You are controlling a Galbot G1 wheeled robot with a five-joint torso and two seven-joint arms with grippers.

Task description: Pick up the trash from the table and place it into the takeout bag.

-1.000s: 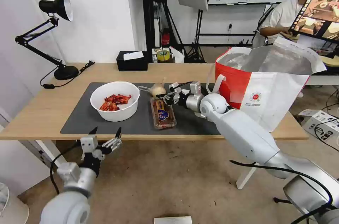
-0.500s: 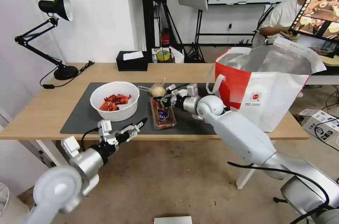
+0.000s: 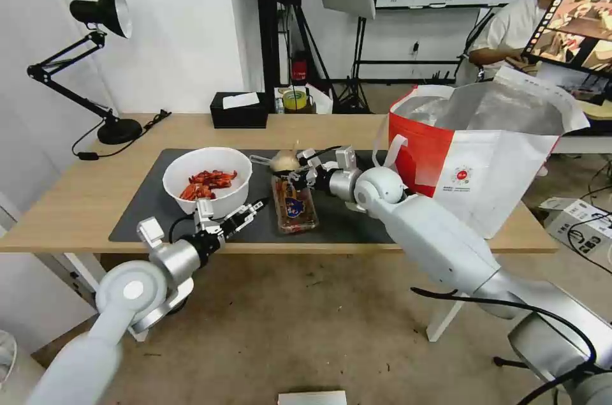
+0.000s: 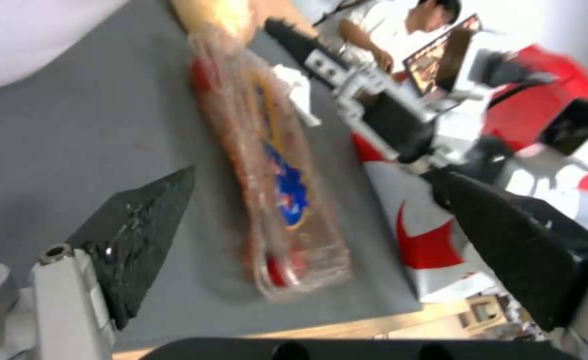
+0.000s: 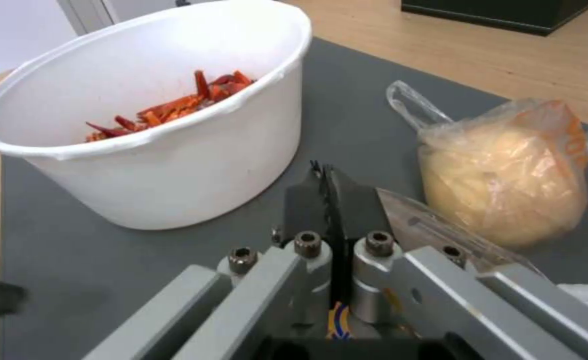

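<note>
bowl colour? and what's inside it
White bowl, holding red-orange shells. The right wrist view shows it best.

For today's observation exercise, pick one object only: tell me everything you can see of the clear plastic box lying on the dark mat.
The clear plastic box is a long, shallow clamshell of thin, glossy see-through plastic, closed, with a blue and yellow label on its lid and red contents showing through. It lies flat on the dark grey mat, between the white bowl and the takeout bag. The right gripper sits shut at its far end; the left gripper is open near its front end, apart.
</note>
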